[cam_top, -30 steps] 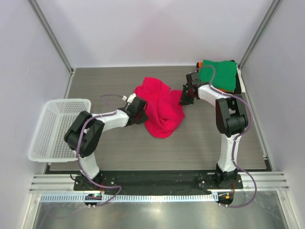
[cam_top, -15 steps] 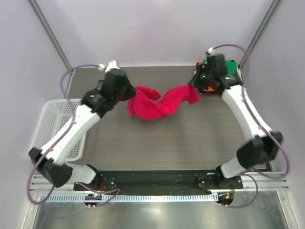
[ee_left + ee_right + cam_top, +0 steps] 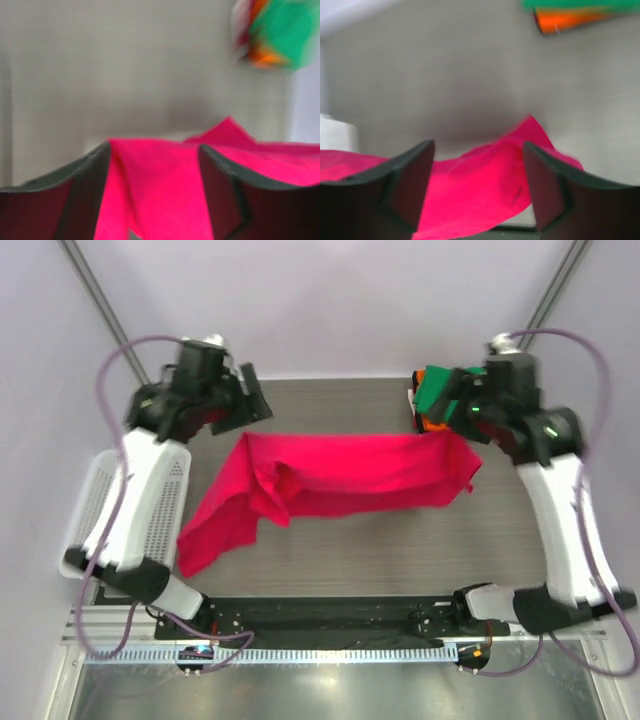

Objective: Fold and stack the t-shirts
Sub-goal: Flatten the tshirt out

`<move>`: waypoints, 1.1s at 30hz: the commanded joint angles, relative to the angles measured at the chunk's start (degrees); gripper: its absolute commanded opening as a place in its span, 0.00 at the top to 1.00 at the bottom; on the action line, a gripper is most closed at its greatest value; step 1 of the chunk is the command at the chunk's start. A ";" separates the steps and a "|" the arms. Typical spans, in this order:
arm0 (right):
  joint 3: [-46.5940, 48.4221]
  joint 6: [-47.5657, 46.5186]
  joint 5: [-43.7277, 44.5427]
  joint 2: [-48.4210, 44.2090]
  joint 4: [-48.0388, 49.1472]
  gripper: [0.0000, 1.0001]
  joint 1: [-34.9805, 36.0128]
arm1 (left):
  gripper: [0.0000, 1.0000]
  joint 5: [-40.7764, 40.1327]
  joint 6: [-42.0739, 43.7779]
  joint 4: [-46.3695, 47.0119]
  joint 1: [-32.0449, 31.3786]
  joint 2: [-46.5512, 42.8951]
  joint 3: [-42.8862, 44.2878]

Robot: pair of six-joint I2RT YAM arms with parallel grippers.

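Observation:
The bright pink-red t-shirt point(image 3: 340, 470) is stretched out wide across the middle of the table, its left end drooping toward the near edge. My left gripper point(image 3: 248, 402) hovers high above its far left corner and my right gripper point(image 3: 455, 402) above its far right corner. In the left wrist view the fingers point(image 3: 90, 170) stand apart around the gripper point(image 3: 154, 147), with the shirt point(image 3: 155, 195) showing beneath them. The right gripper point(image 3: 479, 145) is likewise open over the shirt point(image 3: 485, 190). Neither jaw pinches the cloth. Folded t-shirts, green over orange point(image 3: 435, 400), are stacked at the far right.
A white mesh basket point(image 3: 85, 530) sits off the table's left edge under the left arm. The folded stack appears blurred in the left wrist view point(image 3: 277, 35) and at the top of the right wrist view point(image 3: 570, 20). Side walls enclose the table.
Both arms rose and swung apart, pulling the crumpled pink-red shirt out into a wide sheet. Both grippers were shut on its corners half a second ago and now stand open.

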 commanded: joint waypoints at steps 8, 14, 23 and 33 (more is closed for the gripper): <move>-24.57 -2.43 1.56 0.33 2.38 0.02 -0.18 | 0.15 6.93 0.39 4.68 2.22 -0.39 -29.58; -39.50 -0.76 -7.32 -7.48 9.15 0.03 -0.09 | 0.25 -0.54 -2.68 4.93 -1.71 -8.82 -36.69; -53.93 2.49 -8.47 -11.54 17.76 0.04 -0.26 | 0.34 2.43 -15.95 26.18 -12.72 -23.75 -66.04; -60.34 4.69 -8.56 -9.18 23.39 0.04 -0.96 | 0.19 4.99 -20.97 41.93 -12.89 -20.98 -81.09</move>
